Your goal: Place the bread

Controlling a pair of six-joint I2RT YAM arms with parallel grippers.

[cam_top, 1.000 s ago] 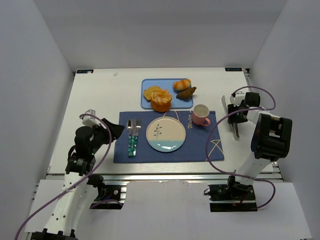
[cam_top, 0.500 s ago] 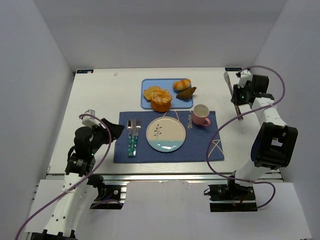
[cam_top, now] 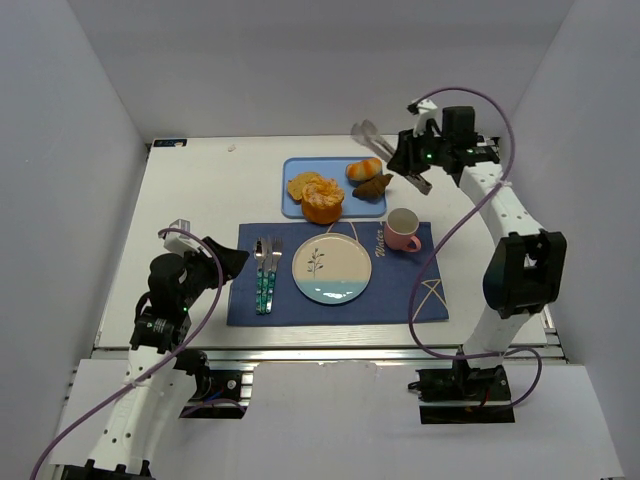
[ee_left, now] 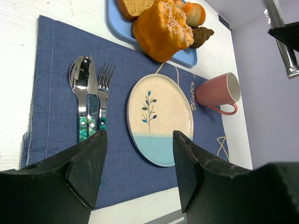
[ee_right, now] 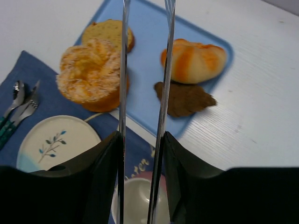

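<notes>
Because the bread slice [ee_right: 110, 31] lies at the blue tray's [ee_right: 145, 65] far corner, partly hidden behind the ring cake [ee_right: 91, 73], the right gripper [ee_right: 144, 93], its long tongs parted and empty above the tray, could nip the cake instead, while the left gripper [ee_left: 135, 168] waits unclenched.

Some things are only partly seen

The bread [ee_right: 111, 32] sits half hidden behind the round orange cake [ee_right: 91, 72] on the blue tray [ee_right: 145, 88]. In the left wrist view the top edge cuts off the bread [ee_left: 135, 6] and the tray [ee_left: 117, 23]. In the right wrist view the pink cup [ee_right: 135, 198] is cut off at the bottom, and the long tongs [ee_right: 142, 93] run off the top edge, tips unseen.
</notes>
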